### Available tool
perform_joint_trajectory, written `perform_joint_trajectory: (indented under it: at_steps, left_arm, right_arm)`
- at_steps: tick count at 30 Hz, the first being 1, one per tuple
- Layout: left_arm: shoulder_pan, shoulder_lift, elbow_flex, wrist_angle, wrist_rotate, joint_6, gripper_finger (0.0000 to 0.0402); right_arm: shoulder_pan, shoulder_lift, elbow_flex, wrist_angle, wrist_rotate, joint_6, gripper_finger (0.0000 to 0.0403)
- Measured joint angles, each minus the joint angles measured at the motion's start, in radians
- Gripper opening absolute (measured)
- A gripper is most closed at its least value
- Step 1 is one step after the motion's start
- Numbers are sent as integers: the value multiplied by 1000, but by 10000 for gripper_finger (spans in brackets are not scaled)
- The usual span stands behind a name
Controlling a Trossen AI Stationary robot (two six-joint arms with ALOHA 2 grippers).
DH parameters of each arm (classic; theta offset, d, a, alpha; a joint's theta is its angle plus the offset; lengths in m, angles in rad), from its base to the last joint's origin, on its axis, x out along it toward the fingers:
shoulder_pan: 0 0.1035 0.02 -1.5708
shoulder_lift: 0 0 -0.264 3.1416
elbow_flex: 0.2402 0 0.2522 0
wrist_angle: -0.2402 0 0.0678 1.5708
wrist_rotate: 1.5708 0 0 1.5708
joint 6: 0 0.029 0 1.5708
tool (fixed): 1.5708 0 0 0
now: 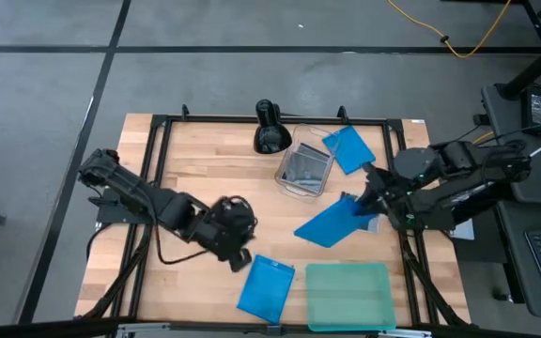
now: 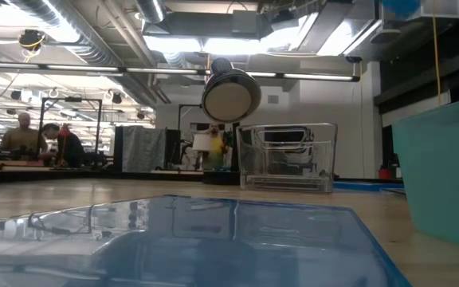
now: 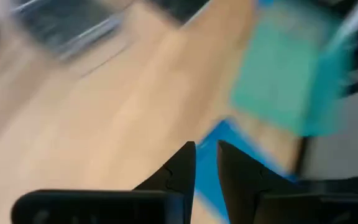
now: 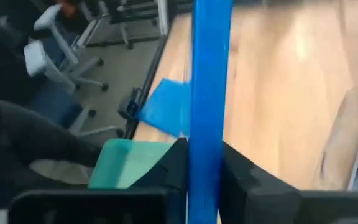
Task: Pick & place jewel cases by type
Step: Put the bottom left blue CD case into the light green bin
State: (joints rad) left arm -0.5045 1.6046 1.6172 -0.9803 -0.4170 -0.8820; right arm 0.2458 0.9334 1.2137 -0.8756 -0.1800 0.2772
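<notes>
Only three blue cases are showing in the overhead view, and no black-and-clear disc case can be picked out there for certain; something dark is lying inside the clear tub, but its contents are too dim to name.

One blue case is lying flat on the table just beside the tub, on the side toward the right arm. A second blue case is lying near the front edge, just beside the teal tray. The third blue case is held up above the middle of the table with its far end in the right gripper. In the right wrist view this case is appearing edge-on, as a narrow blue band running up between the two dark fingers, which are pressing on it from both sides, so this pincer is grasping it.

The left gripper is hanging over the table close to the second blue case. The left wrist view is smeared, yet its two fingers are showing a slim gap with nothing between them, so this pincer is slightly parted and empty, with a blue case and the teal tray beyond it.

In the low view a blue case is filling the foreground, the tray's wall is cut off at the right edge, the tub is standing farther back, and neither gripper is appearing. Two people are sitting far off in the room behind.
</notes>
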Motion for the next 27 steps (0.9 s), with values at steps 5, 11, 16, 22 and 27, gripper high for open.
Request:
perform_joint_trajectory:
  at_steps: [5, 11, 16, 22, 27]
  left_arm:
    - [-39, -9, -2, -228, -45, -56, 58]
    - [-54, -10, -32, -282, -138, -21, 58]
    - [-52, -14, -66, -319, -152, 12, 58]
    - [-59, -24, -100, -359, -176, 23, 56]
    - [-60, -27, -116, -368, -172, 87, 56]
  right_arm:
    - [95, -54, 3, -86, 102, 340, 53]
    - [302, -48, 1, -80, 348, 694, 53]
    - [480, 17, -52, -74, 528, 993, 53]
    - [640, 142, -116, 1, 641, 1299, 53]
    - [737, 253, -128, 43, 728, 1508, 53]
